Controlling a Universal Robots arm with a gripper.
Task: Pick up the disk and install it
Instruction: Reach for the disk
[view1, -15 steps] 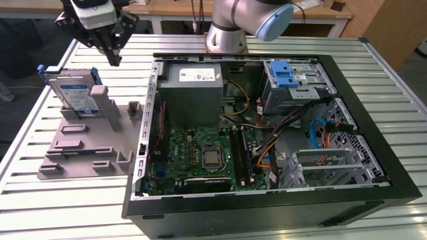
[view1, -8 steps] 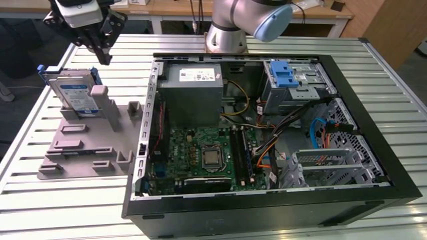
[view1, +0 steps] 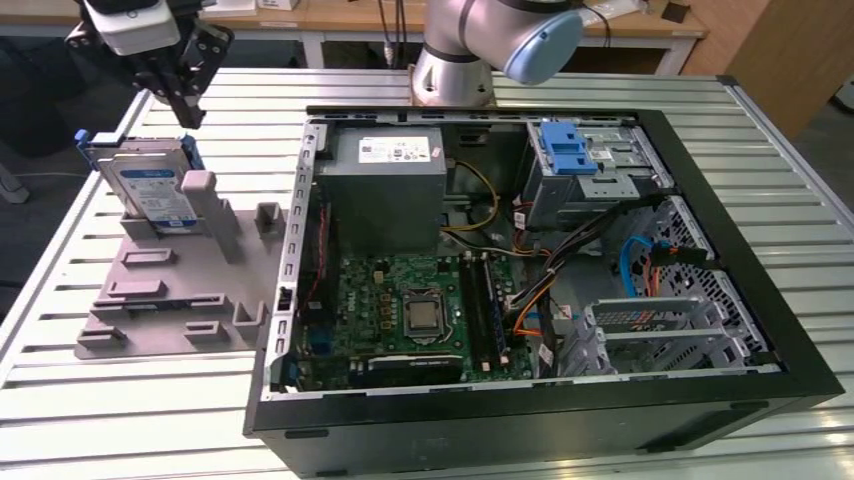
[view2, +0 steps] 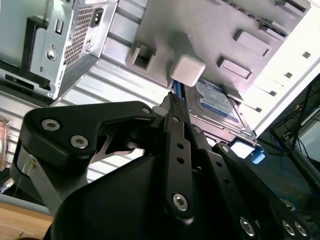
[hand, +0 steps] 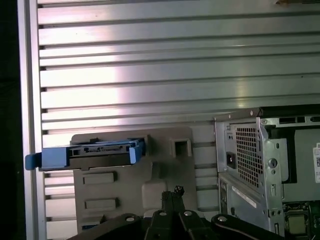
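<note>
On the slatted silver metal desk lies the open black computer case, with its green board and cables exposed. Beside it, on the exterior view's left, is a flat grey plastic fixture with several slots. Inside the case, at its far corner, sits the grey metal cage with a blue plastic latch. The flat silver-grey disk with its white-and-blue label and blue carrier stands nearly upright in the fixture, well apart from the cage. The black end effector hangs just above the disk's top edge, fingers closed together and gripping nothing. By my judgement the task is at its beginning: the disk is not yet picked up and not yet installed.
</note>
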